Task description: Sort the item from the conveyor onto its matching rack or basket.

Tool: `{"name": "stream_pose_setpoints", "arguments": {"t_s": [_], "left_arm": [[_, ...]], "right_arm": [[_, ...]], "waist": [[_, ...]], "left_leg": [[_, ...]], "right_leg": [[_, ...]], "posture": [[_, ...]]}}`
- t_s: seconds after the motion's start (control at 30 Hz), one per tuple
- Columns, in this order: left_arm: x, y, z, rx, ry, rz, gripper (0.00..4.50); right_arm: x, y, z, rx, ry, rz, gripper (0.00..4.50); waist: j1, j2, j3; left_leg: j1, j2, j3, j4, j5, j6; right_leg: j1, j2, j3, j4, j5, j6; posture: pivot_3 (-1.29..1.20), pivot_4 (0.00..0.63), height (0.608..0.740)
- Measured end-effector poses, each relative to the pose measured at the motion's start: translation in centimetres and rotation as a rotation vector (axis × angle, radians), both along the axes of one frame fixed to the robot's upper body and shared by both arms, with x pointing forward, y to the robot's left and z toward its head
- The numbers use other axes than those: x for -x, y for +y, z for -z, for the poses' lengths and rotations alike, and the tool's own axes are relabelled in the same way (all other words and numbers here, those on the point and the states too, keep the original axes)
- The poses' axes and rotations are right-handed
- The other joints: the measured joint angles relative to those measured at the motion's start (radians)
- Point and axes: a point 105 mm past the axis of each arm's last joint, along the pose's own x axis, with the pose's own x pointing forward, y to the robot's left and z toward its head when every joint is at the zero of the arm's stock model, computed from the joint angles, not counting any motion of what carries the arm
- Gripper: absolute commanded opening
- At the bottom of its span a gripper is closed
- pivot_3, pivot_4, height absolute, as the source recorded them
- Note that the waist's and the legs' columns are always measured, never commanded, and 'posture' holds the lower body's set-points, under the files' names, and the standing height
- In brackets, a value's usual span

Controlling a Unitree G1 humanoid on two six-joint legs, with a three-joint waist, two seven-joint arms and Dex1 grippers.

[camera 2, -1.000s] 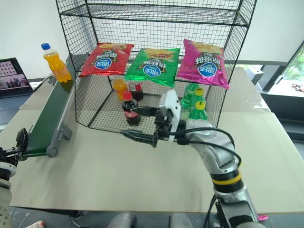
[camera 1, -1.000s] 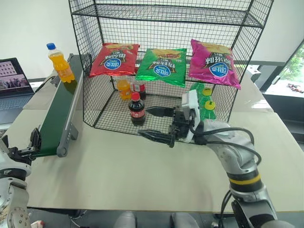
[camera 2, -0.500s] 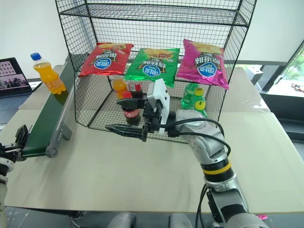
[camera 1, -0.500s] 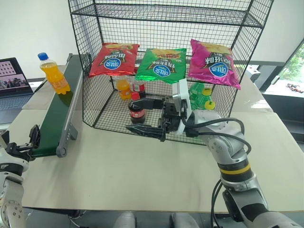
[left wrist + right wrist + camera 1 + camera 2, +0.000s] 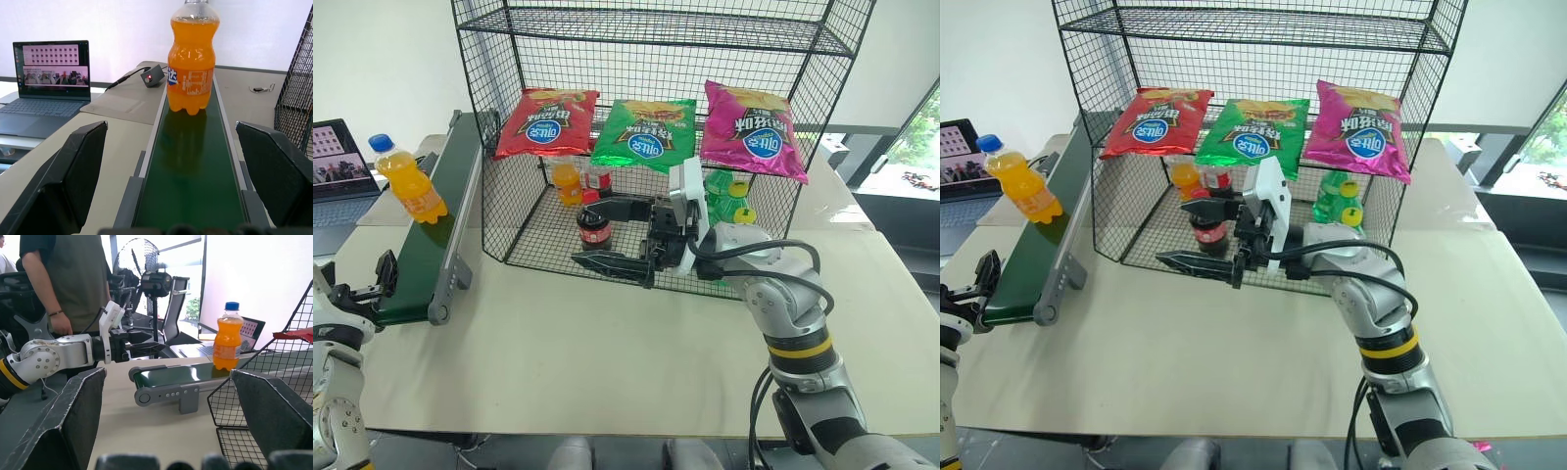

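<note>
Orange drink upright on the belt, my pincers empty

The black wire rack (image 5: 656, 127) stands on the table (image 5: 607, 343), the conveyor (image 5: 435, 230) beside it; the blue-capped bottle (image 5: 403, 182) rides the belt – my left pincer (image 5: 370, 282) (wide, holding nothing) at the near end, my right pincer (image 5: 607, 235) wide before the rack.

We see a red chip bag (image 5: 546, 123), a green chip bag (image 5: 644, 133) and a pink chip bag (image 5: 748, 130) side by side | below them a cola bottle (image 5: 593, 226), an orange-capped bottle (image 5: 568, 183), green bottles (image 5: 728, 196) | open laptop (image 5: 49, 93) beside the table (image 5: 607, 352) | a person (image 5: 63, 279) by a fan (image 5: 146, 284).
</note>
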Motion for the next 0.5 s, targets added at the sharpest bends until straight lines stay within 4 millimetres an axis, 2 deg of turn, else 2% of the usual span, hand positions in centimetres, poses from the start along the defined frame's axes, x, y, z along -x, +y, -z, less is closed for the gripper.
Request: {"name": "stream_pose_setpoints", "arguments": {"t_s": [0.5], "left_arm": [[-0.65,0.44,0.32,0.013,0.015,0.008,4.45]], "right_arm": [[-0.2,-0.2,-0.08,-0.001,-0.002,0.017,4.5]], "waist": [[0.0,0.0,0.0]], "left_leg": [[0.0,0.0,0.0,0.0,0.0,0.0]], "right_leg": [[0.0,0.0,0.0,0.0,0.0,0.0]], "posture": [[0.0,0.15,0.738]]}}
